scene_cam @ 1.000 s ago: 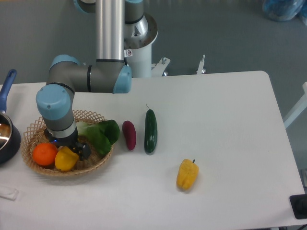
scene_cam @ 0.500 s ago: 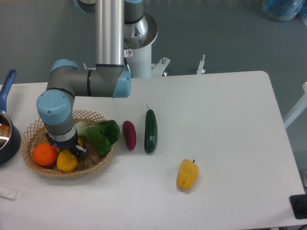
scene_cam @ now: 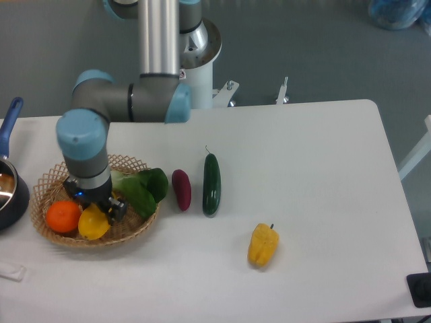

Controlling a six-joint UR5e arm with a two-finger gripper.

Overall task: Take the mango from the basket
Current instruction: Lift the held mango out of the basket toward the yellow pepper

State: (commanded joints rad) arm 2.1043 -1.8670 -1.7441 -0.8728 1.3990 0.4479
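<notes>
The mango (scene_cam: 93, 223), yellow and smooth, is at the front of the tan wicker basket (scene_cam: 47, 183) at the table's left. My gripper (scene_cam: 96, 210) points straight down onto the mango's top. Its dark fingers (scene_cam: 116, 208) sit close against the fruit and appear shut on it. The wrist hides most of the fingers. The mango touches a round orange (scene_cam: 62, 217) on its left.
Green leafy vegetables (scene_cam: 141, 190) lie in the basket's right side. A purple sweet potato (scene_cam: 181, 189) and a dark cucumber (scene_cam: 211, 184) lie to the right of the basket. A yellow bell pepper (scene_cam: 262, 244) sits further right. A dark pot (scene_cam: 9, 192) stands at the left edge.
My arm dipped onto the mango, then stayed there while the gripper closed. The mango stayed where it was. The other fruit stayed put.
</notes>
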